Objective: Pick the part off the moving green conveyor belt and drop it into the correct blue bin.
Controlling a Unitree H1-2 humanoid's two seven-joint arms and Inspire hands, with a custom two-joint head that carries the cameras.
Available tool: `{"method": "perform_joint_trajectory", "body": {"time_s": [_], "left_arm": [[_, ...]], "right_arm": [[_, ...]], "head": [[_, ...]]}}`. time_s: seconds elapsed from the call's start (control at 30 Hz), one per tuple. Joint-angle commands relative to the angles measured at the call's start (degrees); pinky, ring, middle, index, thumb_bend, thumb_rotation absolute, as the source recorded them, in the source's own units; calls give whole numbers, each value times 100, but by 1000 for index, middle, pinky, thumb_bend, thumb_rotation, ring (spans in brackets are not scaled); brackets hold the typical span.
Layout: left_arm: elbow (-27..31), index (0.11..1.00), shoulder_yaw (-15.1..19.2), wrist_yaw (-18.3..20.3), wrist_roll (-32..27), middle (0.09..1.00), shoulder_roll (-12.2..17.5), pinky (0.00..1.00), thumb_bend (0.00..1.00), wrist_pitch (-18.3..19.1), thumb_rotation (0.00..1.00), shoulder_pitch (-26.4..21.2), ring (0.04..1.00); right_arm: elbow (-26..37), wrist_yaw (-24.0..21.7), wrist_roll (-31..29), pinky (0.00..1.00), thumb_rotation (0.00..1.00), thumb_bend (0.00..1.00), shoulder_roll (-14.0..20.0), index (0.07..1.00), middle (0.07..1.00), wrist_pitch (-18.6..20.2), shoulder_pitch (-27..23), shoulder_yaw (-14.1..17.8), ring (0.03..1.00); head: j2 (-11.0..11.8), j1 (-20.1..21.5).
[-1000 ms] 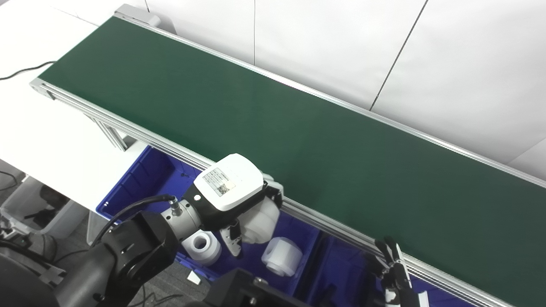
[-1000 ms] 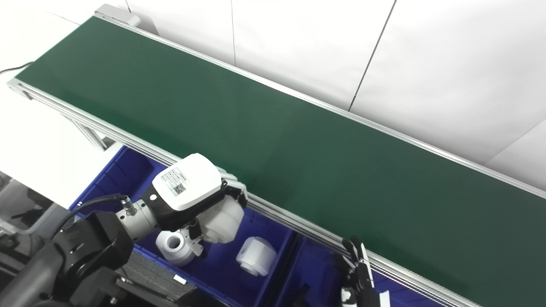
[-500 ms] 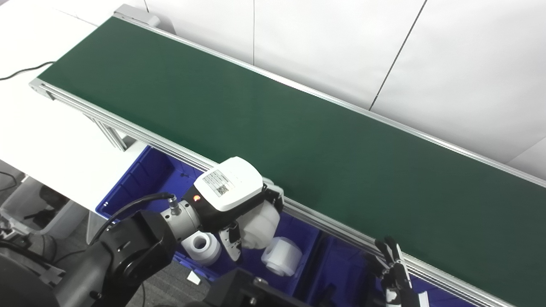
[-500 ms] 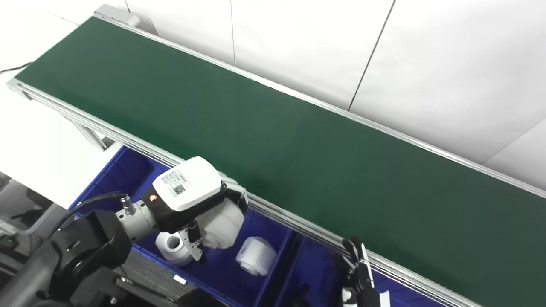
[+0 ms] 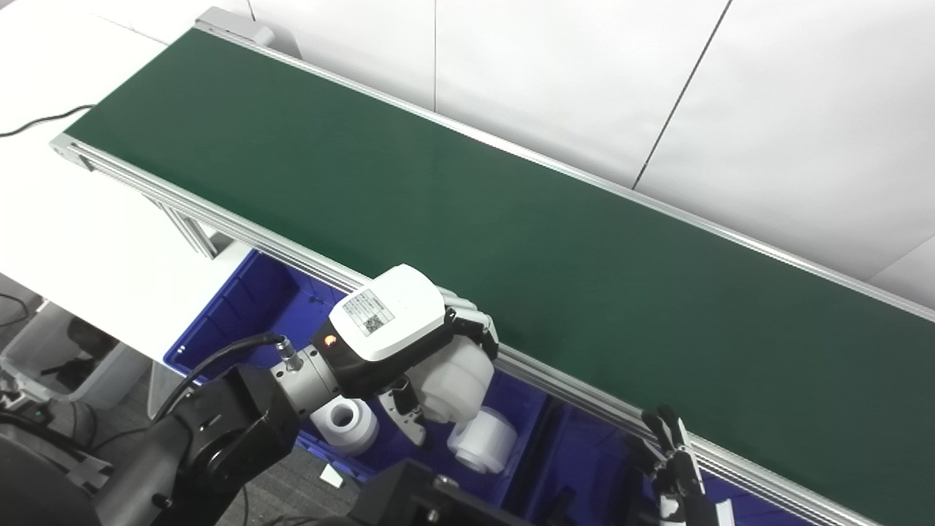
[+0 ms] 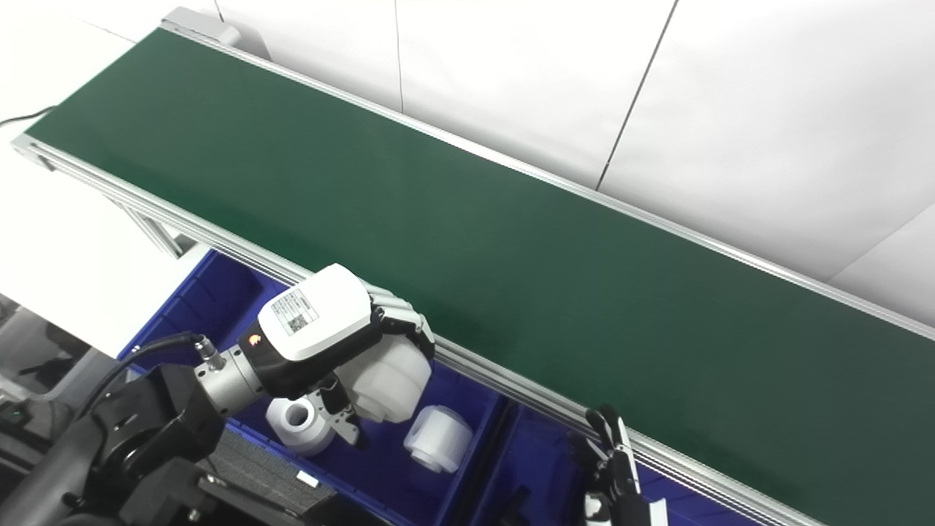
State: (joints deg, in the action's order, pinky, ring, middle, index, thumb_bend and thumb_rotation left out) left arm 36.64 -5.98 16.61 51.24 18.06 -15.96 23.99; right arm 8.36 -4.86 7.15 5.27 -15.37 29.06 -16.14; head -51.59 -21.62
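- Your left hand is wrapping its fingers around the white part, so the part is sitting right under the palm, off the belt and hanging above the near-left blue bin.
- The relation you are working with is straight down: the bin floor is lying directly below the part, at about 6 o'clock from the hand in the left eye view.
- Two other white parts are already lying in that bin, one with a round hole at about 8 o'clock from the held part and one at about 5 o'clock, just beside it.
- The held part is looking like a short stubby cylinder; its long axis seems to be tilting toward 5 o'clock, though the fingers are hiding much of it.
- The belt's metal rail is running close by at 1 o'clock from the hand, so you are judging the drop with the hand just inside the bin's side of that rail.
- Your right hand is waiting well apart at 4 o'clock, at the picture's bottom edge; its fingers are spread apart.
- The left hand is plainly the nearer one, and letting go looks like the next step.
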Motion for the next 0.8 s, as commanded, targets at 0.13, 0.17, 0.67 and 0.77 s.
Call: {"method": "perform_joint_trajectory", "body": {"time_s": [0.13,0.17,0.67,0.77], "left_arm": [[-240,486,85,-1654,-1049,593,-300,525,811,-1018,445,57,639],[-261,483,-6,-1870,-1315,585,-292,504,804,-1073,431,55,618],[187,722,-67,-1622,-2558,729,-836,489,938,-622,459,200,654],[230,735,-33,-1510,-2469,741,-889,528,967,-579,426,258,666]], "right_arm": [[209,-29,-30,776,993,769,-22,956,909,-15,41,15,803],[212,-34,-39,776,994,768,-20,956,909,-9,41,15,803],[204,-68,-70,775,989,766,-23,954,908,3,44,40,804],[206,-71,-62,774,989,774,-32,951,907,4,50,50,803]], "head": [[-3,-21],[-9,-12],[-11,-1],[-11,-1]]}}
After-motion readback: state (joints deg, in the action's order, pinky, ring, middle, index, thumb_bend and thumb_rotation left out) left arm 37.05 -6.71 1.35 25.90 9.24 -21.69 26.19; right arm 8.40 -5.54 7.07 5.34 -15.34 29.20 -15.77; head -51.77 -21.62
